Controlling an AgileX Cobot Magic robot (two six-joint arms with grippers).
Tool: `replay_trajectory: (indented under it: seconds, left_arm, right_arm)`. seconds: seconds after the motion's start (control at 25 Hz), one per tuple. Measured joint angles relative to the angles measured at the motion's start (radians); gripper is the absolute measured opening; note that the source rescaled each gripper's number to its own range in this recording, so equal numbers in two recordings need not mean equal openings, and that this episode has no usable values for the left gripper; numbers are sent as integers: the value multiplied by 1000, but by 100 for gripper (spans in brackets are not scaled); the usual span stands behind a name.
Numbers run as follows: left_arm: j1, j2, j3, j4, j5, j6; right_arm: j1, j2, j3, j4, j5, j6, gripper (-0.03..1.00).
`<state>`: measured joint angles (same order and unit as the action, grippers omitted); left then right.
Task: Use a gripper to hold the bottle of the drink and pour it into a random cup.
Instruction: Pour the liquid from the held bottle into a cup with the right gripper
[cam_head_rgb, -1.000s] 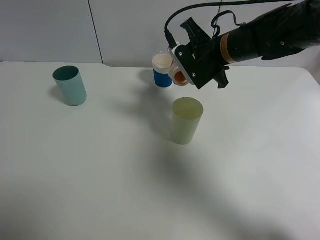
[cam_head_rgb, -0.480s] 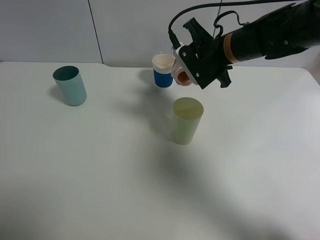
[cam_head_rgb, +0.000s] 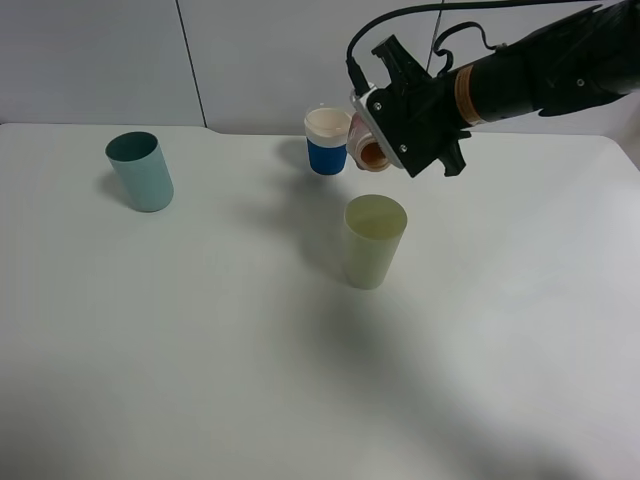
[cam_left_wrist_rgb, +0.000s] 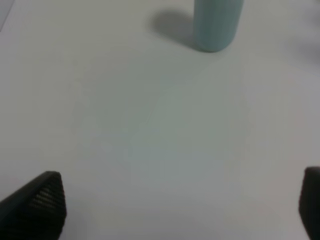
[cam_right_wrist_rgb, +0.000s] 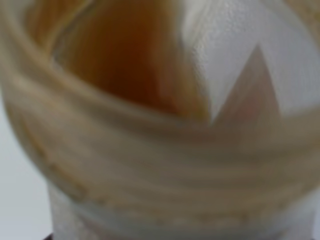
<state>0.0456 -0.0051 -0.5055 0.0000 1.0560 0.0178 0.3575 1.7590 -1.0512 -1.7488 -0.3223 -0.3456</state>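
Observation:
My right gripper (cam_head_rgb: 385, 130) hangs in the air above the table's far middle, shut on the bottle of the drink (cam_head_rgb: 368, 148). The bottle is tipped over, its open neck facing down and right, brown drink showing at the mouth. It fills the right wrist view as a blurred threaded neck (cam_right_wrist_rgb: 150, 150) with brown liquid inside. The pale yellow-green cup (cam_head_rgb: 374, 241) stands upright on the table just below and in front of the bottle's mouth. My left gripper (cam_left_wrist_rgb: 175, 210) shows only two black fingertips (cam_left_wrist_rgb: 37, 202) wide apart over bare table.
A white cup with a blue band (cam_head_rgb: 326, 141) stands just behind and left of the bottle. A teal tumbler (cam_head_rgb: 141, 171) stands at the far left, also in the left wrist view as the tumbler (cam_left_wrist_rgb: 216, 22). The white table (cam_head_rgb: 250, 360) ends at a wall behind.
The right arm has barely moved with the bottle. The cups have not moved.

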Motion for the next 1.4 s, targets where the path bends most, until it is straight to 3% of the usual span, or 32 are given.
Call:
replay_trajectory:
  seconds: [0.52,0.76,1.4]
  left_arm:
    - [0,0,0,0,0,0]
    - [0,0,0,0,0,0]
    - [0,0,0,0,0,0]
  right_arm:
    - [-3,0,0,0,-2,-102,2]
    - [-5,0,0,0,54,-183,2]
    - [12,0,0,0,75,-178,2]
